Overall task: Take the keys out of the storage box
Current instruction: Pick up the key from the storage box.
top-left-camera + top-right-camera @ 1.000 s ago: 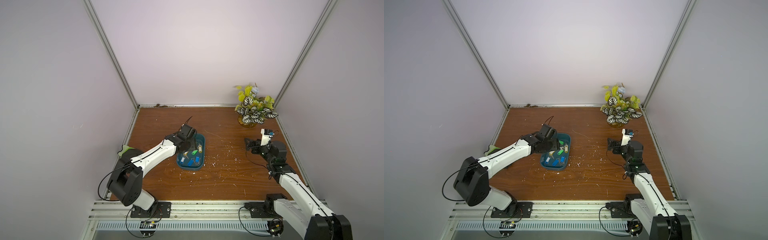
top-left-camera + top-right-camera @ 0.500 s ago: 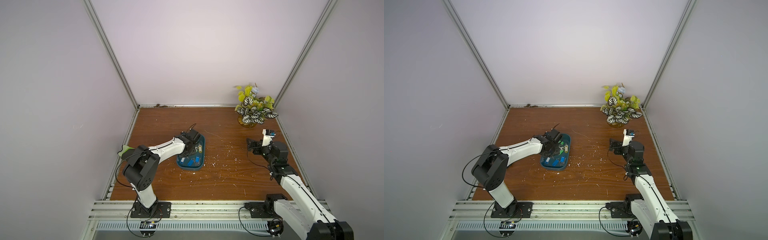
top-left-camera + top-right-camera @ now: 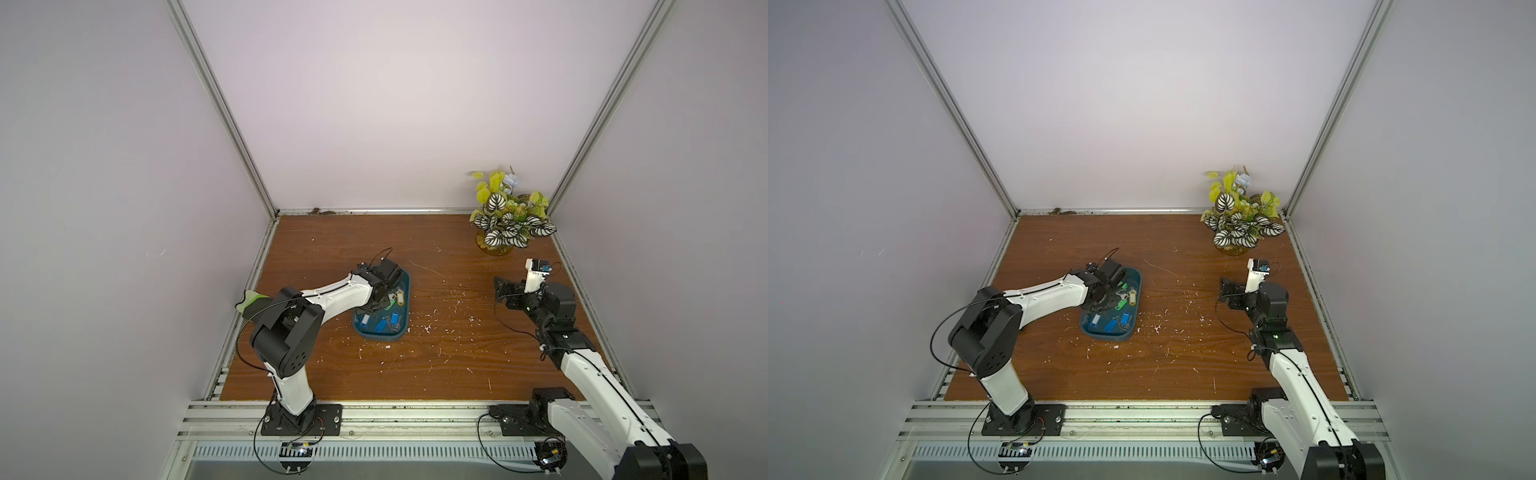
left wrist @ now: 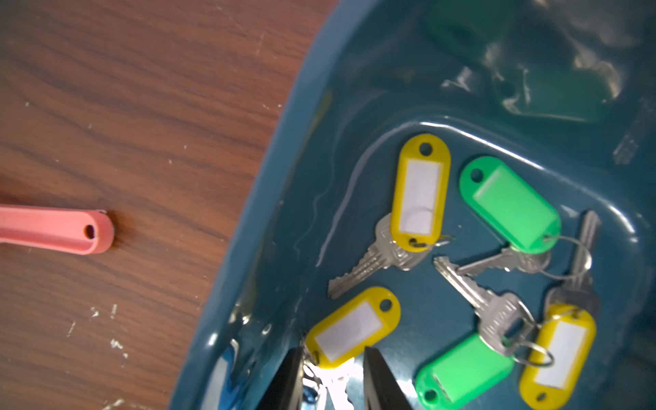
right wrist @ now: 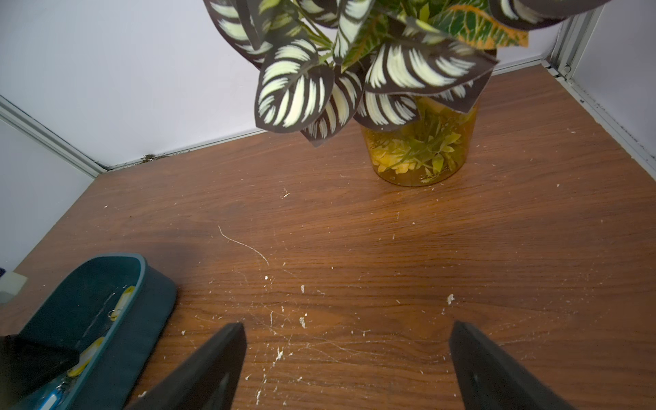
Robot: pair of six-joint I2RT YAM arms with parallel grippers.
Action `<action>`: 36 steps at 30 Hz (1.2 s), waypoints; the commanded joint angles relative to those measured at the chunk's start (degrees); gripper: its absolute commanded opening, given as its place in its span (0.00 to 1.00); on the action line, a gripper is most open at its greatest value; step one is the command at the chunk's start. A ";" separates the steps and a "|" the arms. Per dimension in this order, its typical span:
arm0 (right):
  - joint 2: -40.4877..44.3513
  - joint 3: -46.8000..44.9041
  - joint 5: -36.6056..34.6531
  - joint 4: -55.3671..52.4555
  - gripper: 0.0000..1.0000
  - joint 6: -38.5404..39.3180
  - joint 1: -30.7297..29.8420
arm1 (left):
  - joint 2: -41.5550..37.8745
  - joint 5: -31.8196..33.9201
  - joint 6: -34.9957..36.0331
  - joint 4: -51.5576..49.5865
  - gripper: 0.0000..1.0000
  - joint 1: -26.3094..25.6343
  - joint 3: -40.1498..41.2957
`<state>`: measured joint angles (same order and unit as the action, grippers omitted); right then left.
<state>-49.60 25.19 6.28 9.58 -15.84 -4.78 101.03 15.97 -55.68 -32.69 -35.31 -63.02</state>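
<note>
Both top views show us the teal storage box [image 3: 380, 337] mid-table with the keys [image 3: 394, 319] inside. The left wrist view shows the left gripper [image 4: 333, 349], its jaws narrowed around the ring end of a yellow-tagged key [image 4: 353, 328]. We cannot tell whether they pinch it, and a red-orange plastic piece [image 4: 56, 230] lies on the wood beside the box. The right wrist view shows the right gripper [image 5: 348, 328] spread wide and empty, near the potted plant [image 5: 419, 152].

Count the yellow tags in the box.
3 yellow tags: one by the storage box wall, one between the left gripper's jaws, one beside a green tag; more may be hidden.
</note>
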 commanded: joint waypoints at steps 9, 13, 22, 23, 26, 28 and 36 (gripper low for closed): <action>0.04 0.03 -0.48 1.40 0.97 0.13 -0.17 | 1.62 3.19 -0.06 -2.56 0.22 -0.38 -1.58; -0.13 -0.03 -0.61 1.37 0.97 0.07 -0.16 | 1.80 3.19 0.12 -2.56 0.14 -0.37 -1.58; -0.36 0.03 -0.66 1.59 0.97 -0.01 -0.17 | 0.81 3.19 1.13 -2.56 0.00 -0.37 -2.28; -0.48 0.04 -0.71 1.65 0.97 -0.01 -0.16 | 0.24 3.26 1.52 -2.49 0.00 -0.37 -2.45; -0.66 0.20 -0.67 1.80 0.97 -0.07 -0.17 | -1.75 3.27 3.70 -2.47 0.00 -0.37 -3.31; -0.74 0.21 -0.74 1.84 0.97 -0.10 -0.21 | -3.66 3.93 4.75 -2.47 0.00 -0.44 -3.55; -0.84 0.10 -1.31 2.98 0.97 -0.92 -0.16 | -12.64 8.79 12.96 -0.94 0.00 -0.90 -4.81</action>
<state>-50.37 25.15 6.00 9.74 -15.92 -4.78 90.94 21.21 -47.70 -33.52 -35.42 -66.22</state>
